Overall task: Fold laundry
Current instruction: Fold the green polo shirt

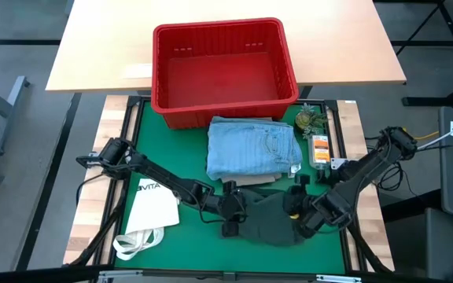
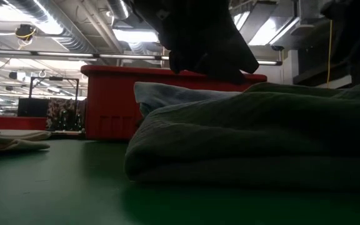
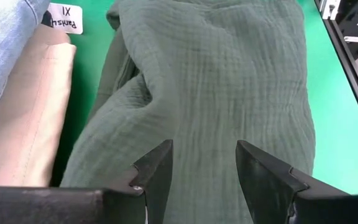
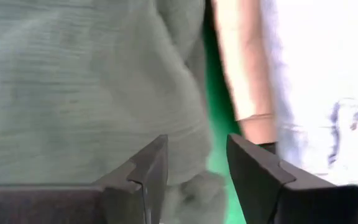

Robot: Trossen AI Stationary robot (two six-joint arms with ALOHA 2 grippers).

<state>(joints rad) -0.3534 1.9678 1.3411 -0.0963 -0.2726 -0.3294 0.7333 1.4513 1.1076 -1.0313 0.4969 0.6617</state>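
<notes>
— Laundry, where? 
— Dark green-grey piece (image 1: 270, 220) bunched at the near middle of the green counter (image 1: 187, 236). Seen again in the left wrist view as crinkled cloth (image 3: 216, 106) and in the low view as a thick folded roll (image 2: 249, 137). Light blue piece (image 1: 254, 147) folded just behind it, close in front of the red basket (image 1: 222, 71). Beige piece (image 1: 250, 180) tucked under the blue one, only an edge peeking out toward the green-grey cloth.

— Left pincer? 
— At the green-grey piece's left edge (image 1: 233, 214). Fingers (image 3: 157, 171) spread apart over the cloth, nothing pinched between them.

— Right pincer? 
— At the cloth's right edge (image 1: 299, 211). Fingers (image 4: 151, 168) likewise spread, set over the green-grey fold, beige and blue pieces just beyond. Nothing pinched there either.

— Anything else on the counter? 
— White tote bag (image 1: 152, 208) lying flat at the near left, loop handles trailing toward the front edge, well apart from the clothes. Small orange-labelled item (image 1: 318, 149) and a greenish object (image 1: 307, 119) beside the blue piece on the right.
</notes>
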